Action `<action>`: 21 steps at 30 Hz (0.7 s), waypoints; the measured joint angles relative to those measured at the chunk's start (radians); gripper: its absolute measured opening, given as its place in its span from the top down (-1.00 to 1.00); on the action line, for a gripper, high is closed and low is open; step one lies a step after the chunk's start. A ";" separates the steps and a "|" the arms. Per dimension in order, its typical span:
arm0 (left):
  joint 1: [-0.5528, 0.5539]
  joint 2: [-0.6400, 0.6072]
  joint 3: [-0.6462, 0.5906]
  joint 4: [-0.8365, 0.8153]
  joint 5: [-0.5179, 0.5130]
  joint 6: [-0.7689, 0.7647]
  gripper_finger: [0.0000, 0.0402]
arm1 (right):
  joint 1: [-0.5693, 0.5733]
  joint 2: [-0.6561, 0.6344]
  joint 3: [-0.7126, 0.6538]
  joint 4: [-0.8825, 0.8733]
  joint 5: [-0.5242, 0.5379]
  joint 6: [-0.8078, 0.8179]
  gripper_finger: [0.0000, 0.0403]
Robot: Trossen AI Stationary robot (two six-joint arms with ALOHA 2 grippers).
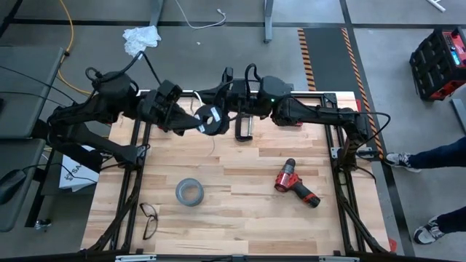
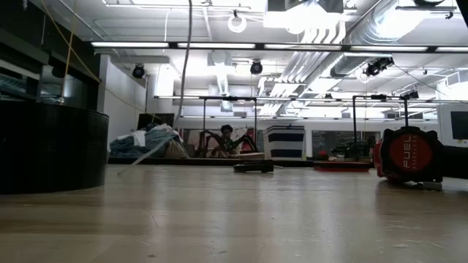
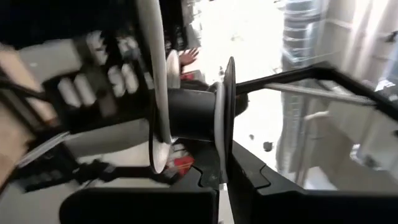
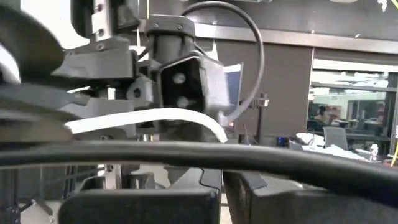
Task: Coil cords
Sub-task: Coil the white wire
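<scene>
Both arms are reaching inward at the far table edge. My left gripper [image 1: 195, 122] is clamping the spool [image 1: 211, 118]; my right gripper [image 1: 231, 110] is pinching its white cord [image 4: 149, 118].

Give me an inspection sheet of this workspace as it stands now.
Surface: wooden table, lit, flat.
Job's things: black spool held up between both arms above the table's far part; white cord hangs from it.
Clutter: grey tape roll, red drill, glasses, black clamp.
Grippers: left gripper shut on the spool's flange; right gripper shut beside the spool, what it holds cannot be told.
Cables: yellow cable on the floor.
Surroundings: a person's legs at the right; red toolbox.
</scene>
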 joint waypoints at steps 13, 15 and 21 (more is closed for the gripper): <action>0.002 -0.128 0.000 -0.351 -0.169 0.161 1.00 | -0.080 0.000 0.000 -0.069 -0.058 0.043 1.00; 0.002 -0.137 0.000 -0.381 -0.200 0.199 1.00 | -0.087 0.000 0.000 -0.084 -0.058 0.044 1.00; 0.013 -0.170 0.000 -0.479 -0.309 0.328 1.00 | -0.104 -0.016 0.000 -0.171 -0.066 0.051 1.00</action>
